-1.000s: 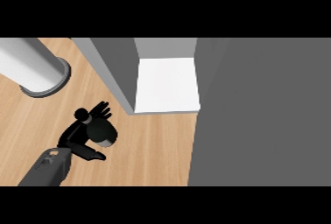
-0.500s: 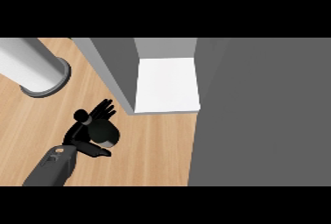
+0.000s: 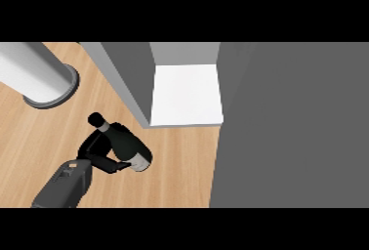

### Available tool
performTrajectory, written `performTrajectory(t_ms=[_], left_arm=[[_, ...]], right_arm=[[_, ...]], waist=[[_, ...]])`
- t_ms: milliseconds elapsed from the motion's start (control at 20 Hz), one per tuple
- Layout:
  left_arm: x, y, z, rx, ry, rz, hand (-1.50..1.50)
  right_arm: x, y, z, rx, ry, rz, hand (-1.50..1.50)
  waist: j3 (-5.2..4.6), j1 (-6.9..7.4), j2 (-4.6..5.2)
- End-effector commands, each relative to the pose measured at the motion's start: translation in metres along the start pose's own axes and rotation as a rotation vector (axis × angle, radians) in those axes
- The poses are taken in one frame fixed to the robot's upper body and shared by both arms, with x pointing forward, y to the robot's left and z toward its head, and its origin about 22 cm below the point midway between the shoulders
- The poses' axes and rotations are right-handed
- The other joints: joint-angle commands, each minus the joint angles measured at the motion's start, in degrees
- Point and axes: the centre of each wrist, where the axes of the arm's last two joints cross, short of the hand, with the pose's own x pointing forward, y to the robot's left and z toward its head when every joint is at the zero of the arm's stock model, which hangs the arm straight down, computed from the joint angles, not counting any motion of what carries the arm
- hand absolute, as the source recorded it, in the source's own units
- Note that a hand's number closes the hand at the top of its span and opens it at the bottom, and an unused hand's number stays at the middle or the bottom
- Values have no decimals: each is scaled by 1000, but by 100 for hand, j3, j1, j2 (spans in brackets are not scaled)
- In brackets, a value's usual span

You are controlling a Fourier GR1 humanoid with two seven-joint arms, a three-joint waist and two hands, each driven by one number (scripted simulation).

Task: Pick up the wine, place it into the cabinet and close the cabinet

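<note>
The wine bottle point(image 3: 132, 148) is dark, and its neck point(image 3: 99, 120) points to the far left while its pale base faces the near right. My left hand point(image 3: 96, 148) is shut on the bottle from the left side, thumb point(image 3: 113, 166) curled under its lower end. The bottle hangs over the wooden counter point(image 3: 173, 166), just in front of the open cabinet's white shelf point(image 3: 186, 93). The cabinet's grey side wall stands to the left of the shelf, close to the bottle's neck. My right hand does not show.
A broad grey cabinet face point(image 3: 288, 122) fills the right side. A white cylinder on a grey round base point(image 3: 39, 78) stands at the far left of the counter.
The hand with the bottle has shifted slightly right, toward the cabinet. The bottle's neck now shows plainly to the far left, where spread fingers showed beside it before.
</note>
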Motion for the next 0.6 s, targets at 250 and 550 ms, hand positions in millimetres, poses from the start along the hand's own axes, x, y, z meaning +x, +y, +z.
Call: performTrajectory(t_ms=[250,550], left_arm=[[-7,-16,-14,-166,-90,148,150],[-31,5,49,556,-293,125,150]], right_arm=[[12,-2,17,6,-8,-12,-150],[7,-2,12,-32,-14,-4,-150]], waist=[[3,0,-13],[16,330,-97]])
